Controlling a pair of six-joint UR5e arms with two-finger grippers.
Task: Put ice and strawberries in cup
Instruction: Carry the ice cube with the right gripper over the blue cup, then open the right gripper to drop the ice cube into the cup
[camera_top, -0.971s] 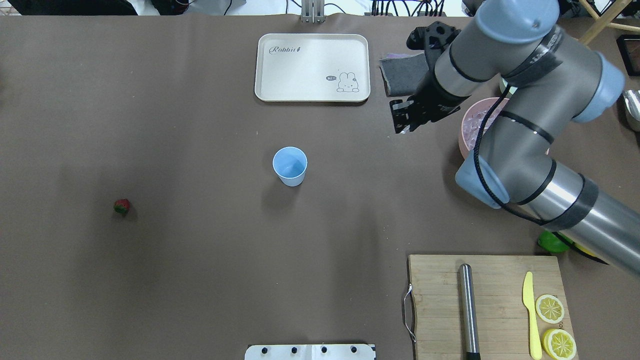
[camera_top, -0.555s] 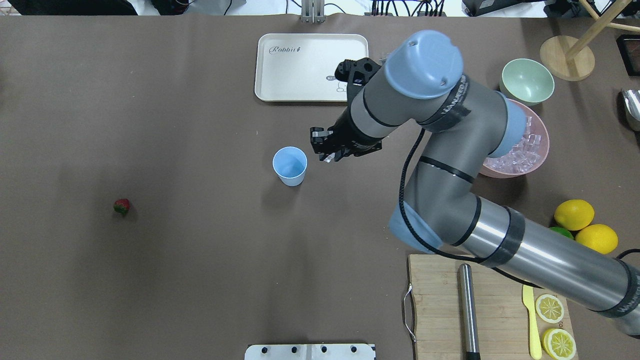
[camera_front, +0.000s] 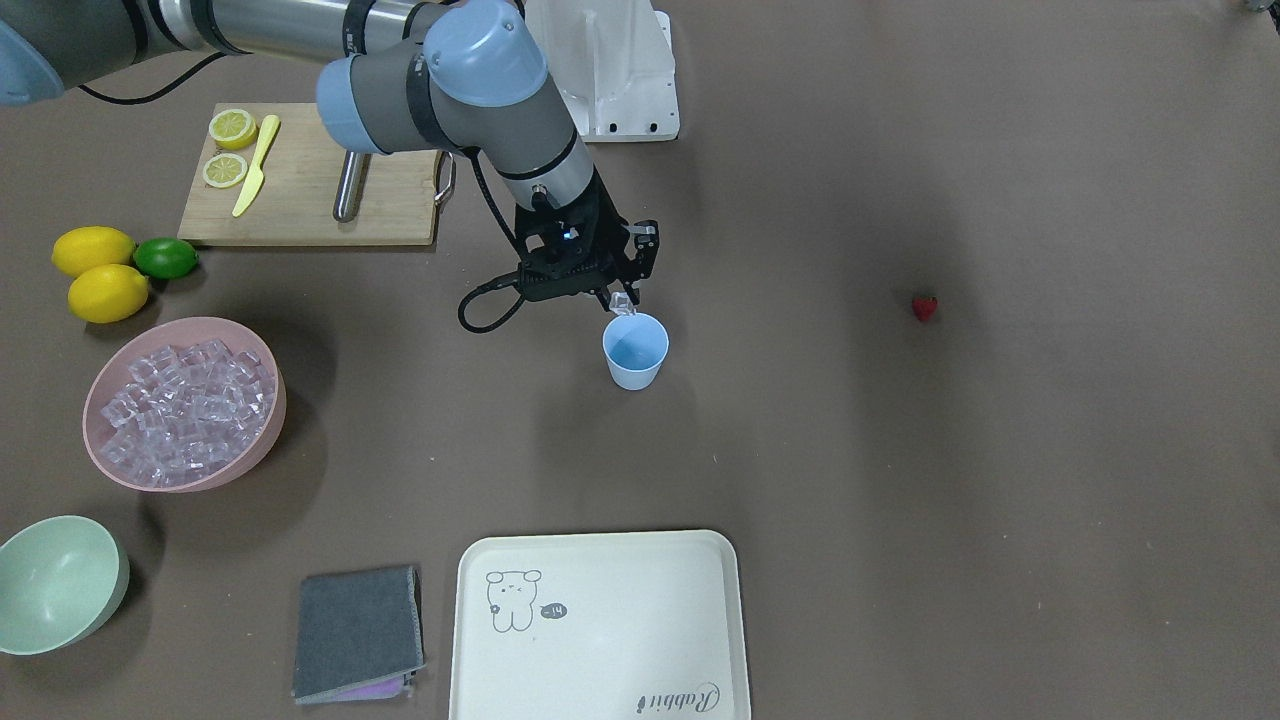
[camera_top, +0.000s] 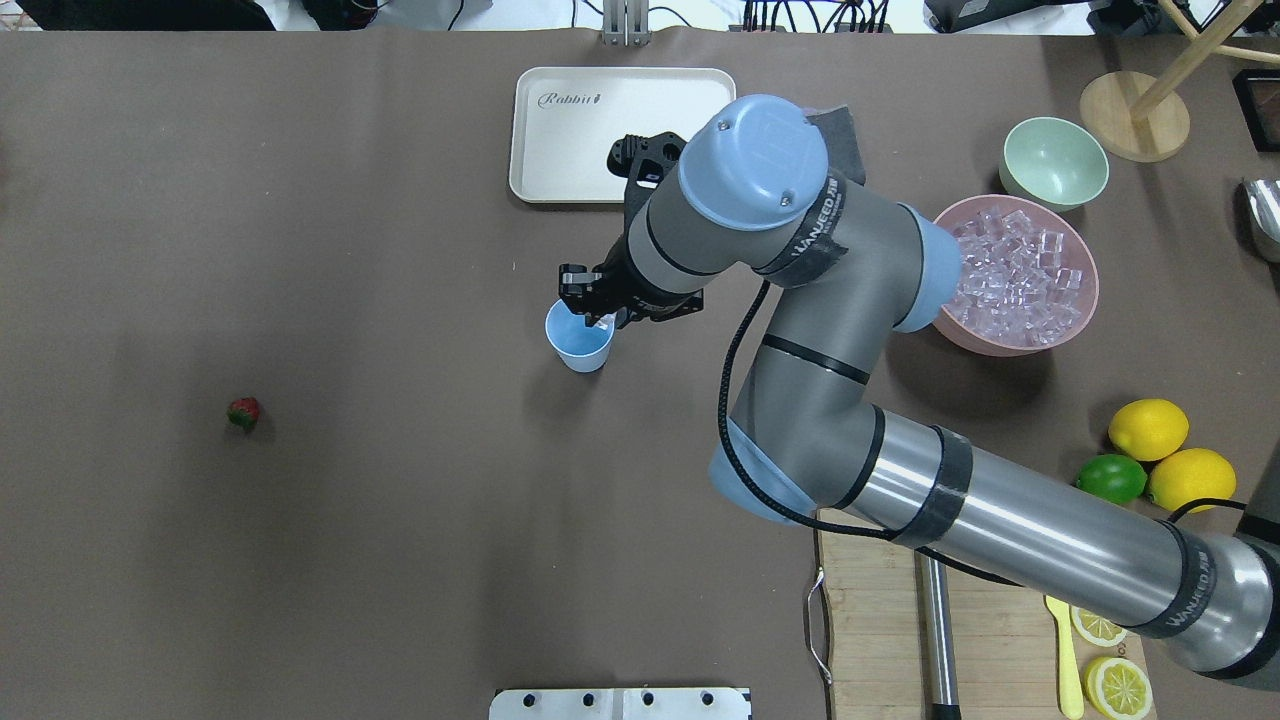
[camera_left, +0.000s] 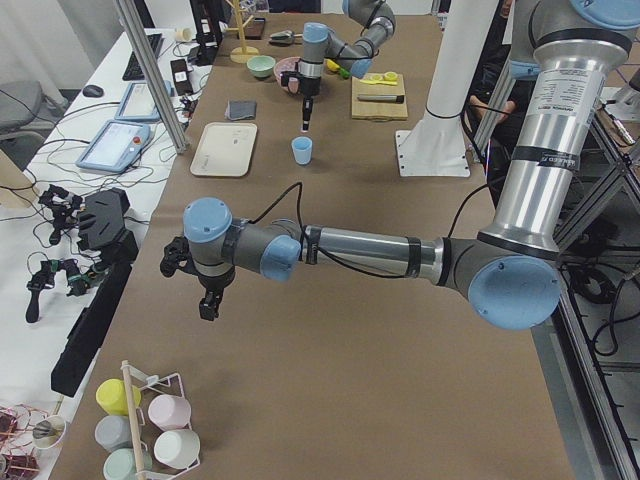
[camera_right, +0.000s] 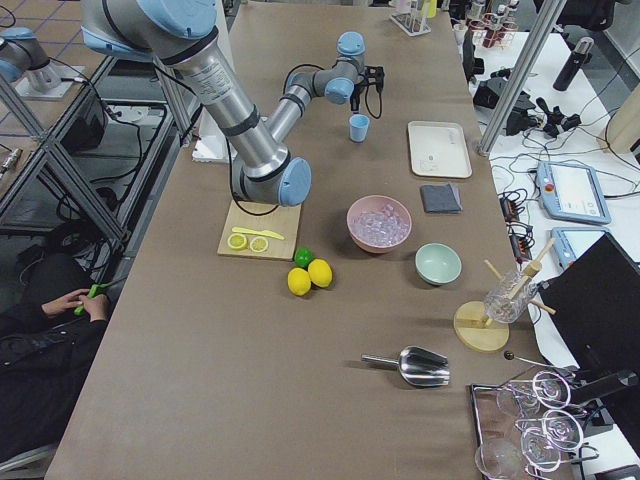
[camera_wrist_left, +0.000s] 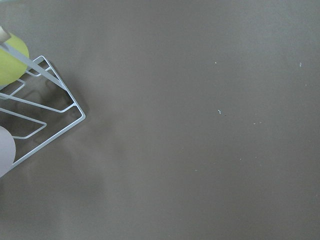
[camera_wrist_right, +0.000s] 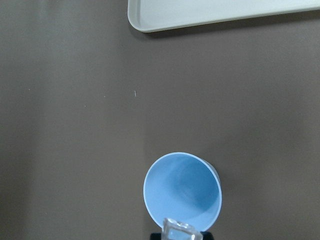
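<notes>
- over the cup's (camera_top: 579, 340) near-right rim: right gripper (camera_top: 601, 320) pinches one ice cube (camera_wrist_right: 179, 231).
- cup mouth's centre lies slightly left of the cube and farther from the robot.
- left gripper (camera_left: 207, 305) well apart from the cup; cannot tell how its jaws stand.

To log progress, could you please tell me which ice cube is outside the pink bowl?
The single ice cube pinched in the right end effector, just above the rim of the light-blue cup; the other cubes all lie piled in the pink bowl.
</notes>
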